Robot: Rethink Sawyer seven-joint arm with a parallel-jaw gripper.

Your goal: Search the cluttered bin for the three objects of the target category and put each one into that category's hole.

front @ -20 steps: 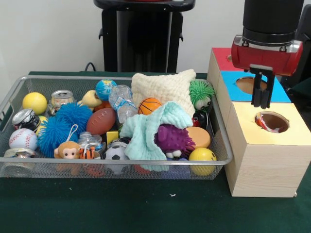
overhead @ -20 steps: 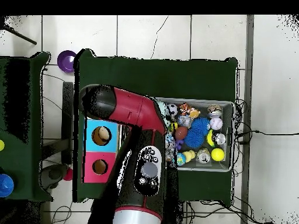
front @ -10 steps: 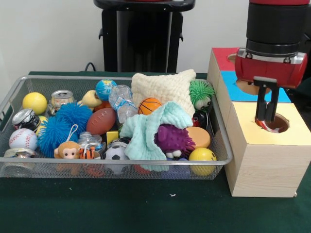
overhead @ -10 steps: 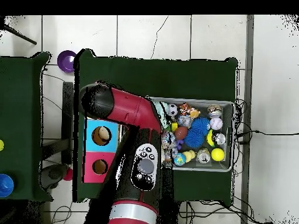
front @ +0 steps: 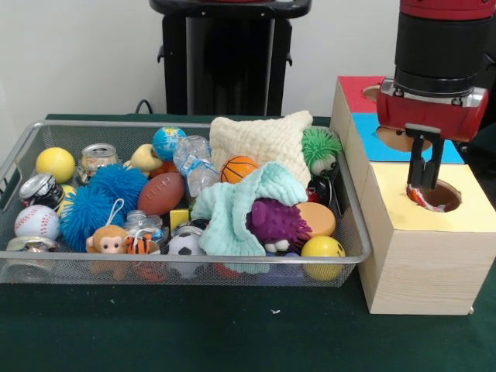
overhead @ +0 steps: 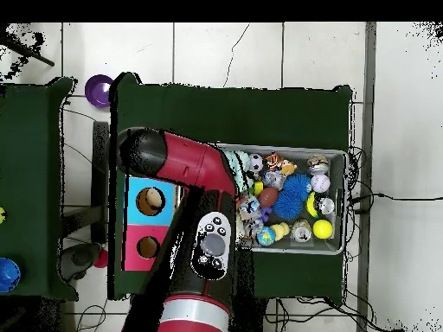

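- Starting with the front view: the gripper (front: 424, 186) hangs right over the hole in the yellow top (front: 457, 209) of the wooden box (front: 422, 267), tips at the hole's near-left rim.
- Jaws look close together, nearly parallel, but I honestly can't tell if they're pinching anything.
- There's a red-and-white thing (front: 419, 199) sitting at the hole's left rim, right under the tips. Can't say whether it's touching them.
- The box stands just beside the right end of the wire bin (front: 353, 232), on the green tabletop (front: 232, 333). Its blue section (front: 372, 128) and red section (front: 355, 89) run back toward the far edge.
- Bin's still packed: cream cloth (front: 260, 139) at the far side, mint cloth (front: 232, 205) draped over a purple spiky toy (front: 277, 223), green fuzzy toy (front: 320, 149) in the far-right corner.
- Also a mini basketball (front: 239, 167), brown football (front: 161, 192), blue fuzzy balls (front: 97, 200), baseball (front: 36, 222), monkey toy (front: 108, 240), soccer ball (front: 184, 245), and yellow balls at the far-left corner (front: 55, 163) and near-right corner (front: 322, 249).
- Overhead view: the red arm (overhead: 190, 164) covers the box's yellow end, so the gripper is hidden here. Blue and red holes show beside it, bin (overhead: 339, 246) off to the right.
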